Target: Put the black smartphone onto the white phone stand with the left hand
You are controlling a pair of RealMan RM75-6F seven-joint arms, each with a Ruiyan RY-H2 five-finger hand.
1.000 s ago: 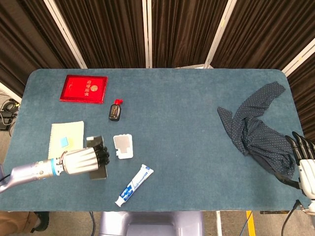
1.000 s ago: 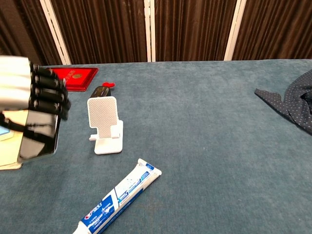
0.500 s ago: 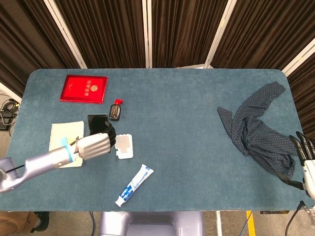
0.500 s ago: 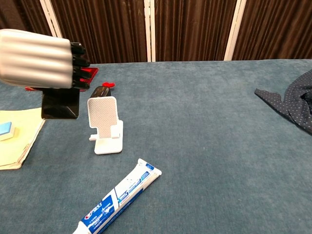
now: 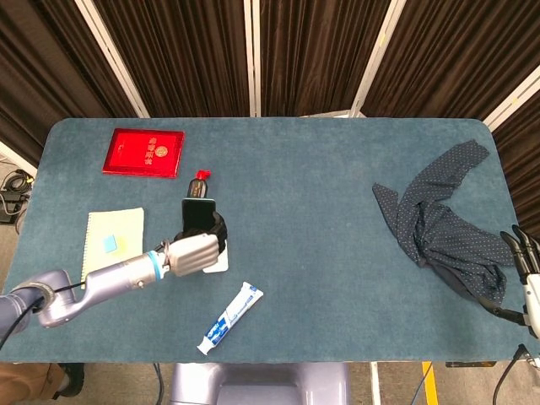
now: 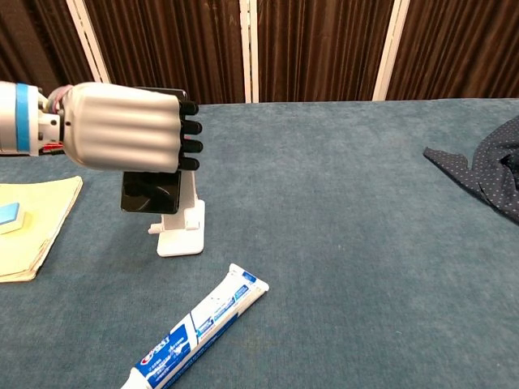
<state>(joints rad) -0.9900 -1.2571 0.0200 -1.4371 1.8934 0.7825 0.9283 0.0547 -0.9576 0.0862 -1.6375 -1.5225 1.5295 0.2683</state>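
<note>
My left hand grips the black smartphone by its sides and holds it upright. In the chest view the left hand covers the middle of the phone, whose lower end hangs just in front of the white phone stand, above its base lip. Whether the phone touches the stand cannot be told. From the head view only a corner of the stand shows beside the hand. At the far right edge my right hand holds nothing, its fingers straight.
A toothpaste tube lies in front of the stand. A yellow notepad sits to the left, and a red booklet at the back left. A black bottle with a red cap peeks out behind the phone. A dark dotted cloth lies at the right.
My left hand has carried the phone rightward and away from the notepad, and now holds it over the stand. The right hand has slipped further out of the frame.
</note>
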